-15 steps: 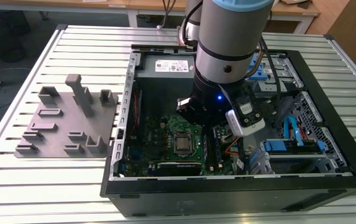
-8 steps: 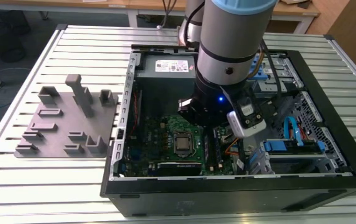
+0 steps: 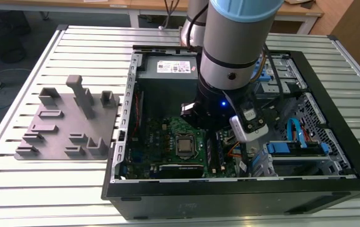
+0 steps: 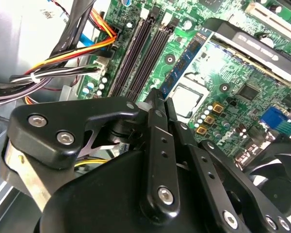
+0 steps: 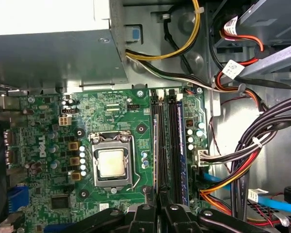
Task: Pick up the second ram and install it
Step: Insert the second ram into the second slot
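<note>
Gripper (image 4: 157, 99) is inside the open computer case (image 3: 331, 189), over the motherboard (image 5: 116, 116), fingers closed on the second ram (image 4: 182, 63). The stick stands on edge at the memory slots (image 5: 167, 145), right of the CPU socket (image 5: 111, 162). Grey fixture block (image 3: 66, 123) sits on the table, exterior view's left.

1. the arm (image 3: 234, 52) is reaching down into the open computer case (image 3: 306, 189), which is lying on the slatted metal table (image 3: 16, 94).
2. its wrist is hanging over the green motherboard (image 3: 161, 142), hiding the jaws behind its dark body.
3. the processor socket (image 3: 185, 144) is sitting just beside the wrist, toward the exterior view's left.
4. the grey fixture block (image 3: 66, 125) is resting well apart from the wrist, outside the case.
5. blue cables (image 3: 295, 132) are showing near the wrist, toward the exterior view's right.
</note>
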Tool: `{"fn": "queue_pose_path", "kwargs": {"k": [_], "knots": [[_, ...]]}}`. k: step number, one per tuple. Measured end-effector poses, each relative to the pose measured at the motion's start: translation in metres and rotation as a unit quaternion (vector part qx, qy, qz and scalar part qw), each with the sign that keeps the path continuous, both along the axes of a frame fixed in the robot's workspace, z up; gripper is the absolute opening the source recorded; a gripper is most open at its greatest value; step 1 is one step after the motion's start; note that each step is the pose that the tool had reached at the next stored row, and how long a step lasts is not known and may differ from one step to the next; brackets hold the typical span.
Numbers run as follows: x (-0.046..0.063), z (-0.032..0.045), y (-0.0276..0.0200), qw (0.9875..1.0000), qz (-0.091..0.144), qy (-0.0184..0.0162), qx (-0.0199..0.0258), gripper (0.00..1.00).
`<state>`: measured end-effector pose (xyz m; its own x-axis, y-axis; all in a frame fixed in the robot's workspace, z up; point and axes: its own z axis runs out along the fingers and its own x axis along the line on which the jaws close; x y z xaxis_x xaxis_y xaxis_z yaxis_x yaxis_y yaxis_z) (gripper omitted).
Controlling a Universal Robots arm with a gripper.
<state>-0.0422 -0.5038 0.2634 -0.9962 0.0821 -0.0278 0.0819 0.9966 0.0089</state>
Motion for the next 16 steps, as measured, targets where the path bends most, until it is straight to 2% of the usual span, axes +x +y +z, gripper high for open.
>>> {"fn": "queue_pose_path", "kwargs": {"k": [16], "knots": [[0.001,-0.0147,0.0,1.0,0.0,0.0,0.0,0.14]]}}
